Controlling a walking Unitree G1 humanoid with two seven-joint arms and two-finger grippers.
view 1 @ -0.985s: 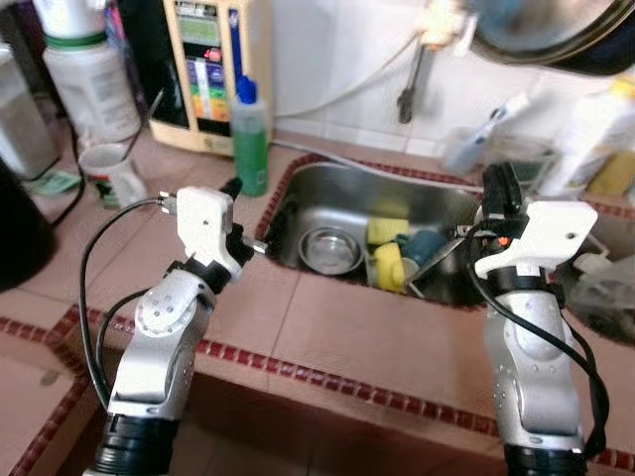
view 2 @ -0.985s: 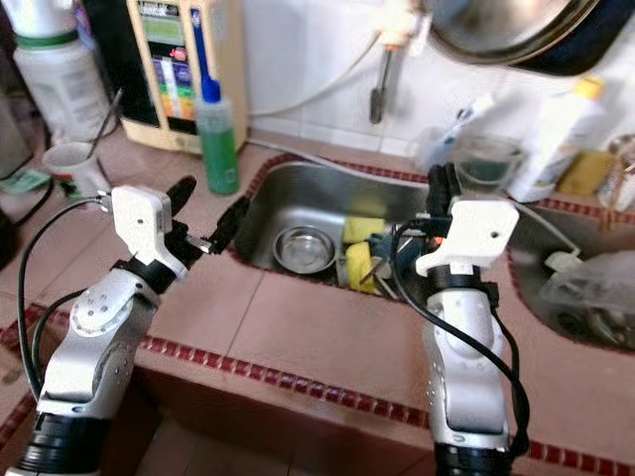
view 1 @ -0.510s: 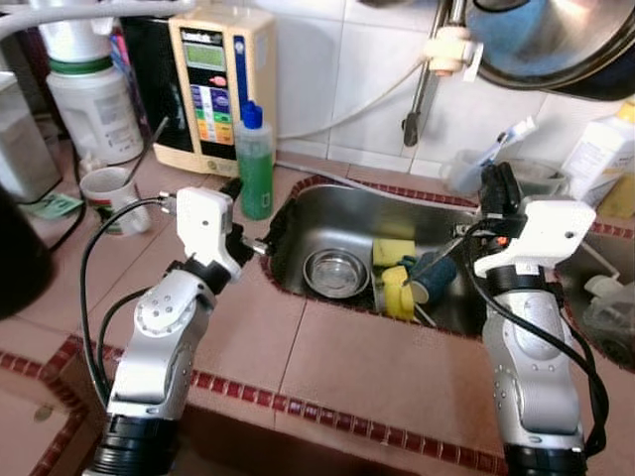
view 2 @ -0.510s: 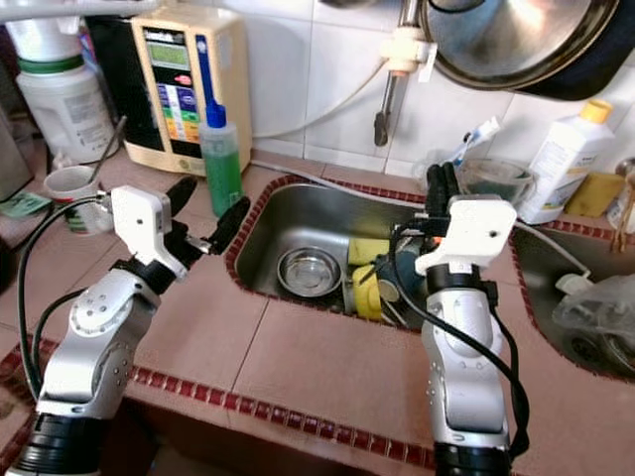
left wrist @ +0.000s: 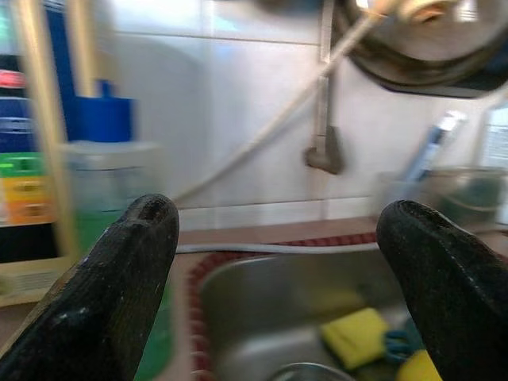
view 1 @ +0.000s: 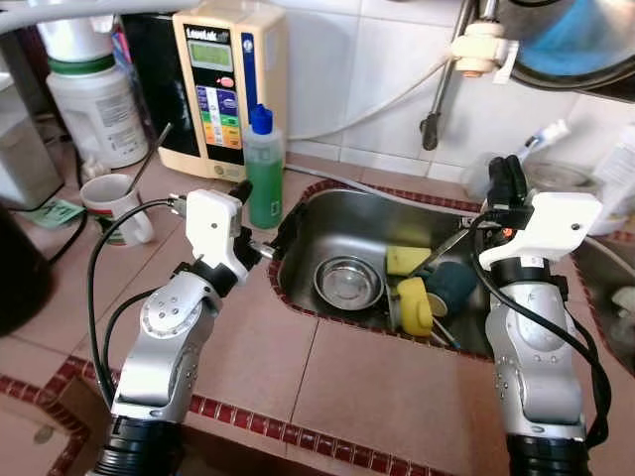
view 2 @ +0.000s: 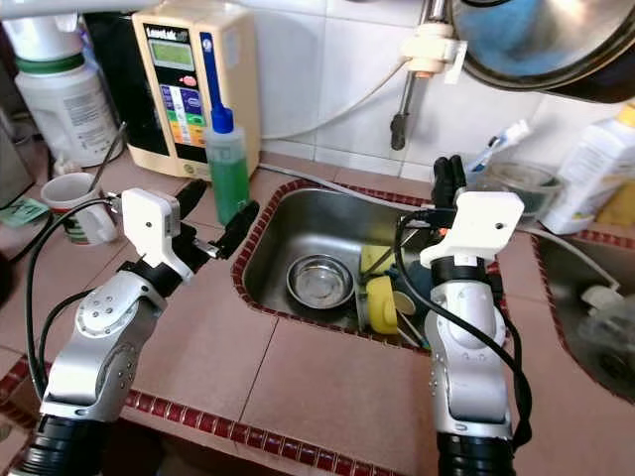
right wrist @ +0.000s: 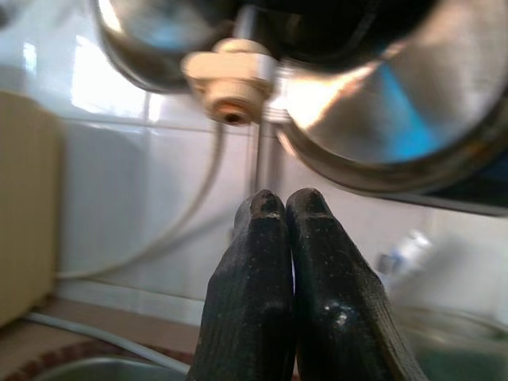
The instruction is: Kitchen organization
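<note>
A steel sink [view 1: 310, 210] is set into the tiled counter, holding a small steel bowl [view 1: 348, 282], a yellow sponge [view 1: 408, 260], a yellow cup [view 1: 415, 305] and a teal cup [view 1: 454, 285]. My left gripper [view 1: 264, 208] hovers open over the sink's left rim, just in front of a green soap bottle [view 1: 263, 169]. In the left wrist view its fingers [left wrist: 127, 270] stand wide apart with nothing between them. My right gripper [view 1: 508, 178] is raised over the sink's right side. It is shut and empty, pointing at the wall tap [right wrist: 254, 103].
A beige water unit [view 1: 228, 79] and a white jug [view 1: 94, 99] stand at the back left. A mug [view 1: 117, 203] with a spoon sits left of the bottle. A pan [view 1: 585, 40] hangs at the top right above a clear container [view 1: 551, 174].
The camera has shifted, so the sink and counter now sit lower and further right in the picture. Both arms have moved a little, at about the same height.
</note>
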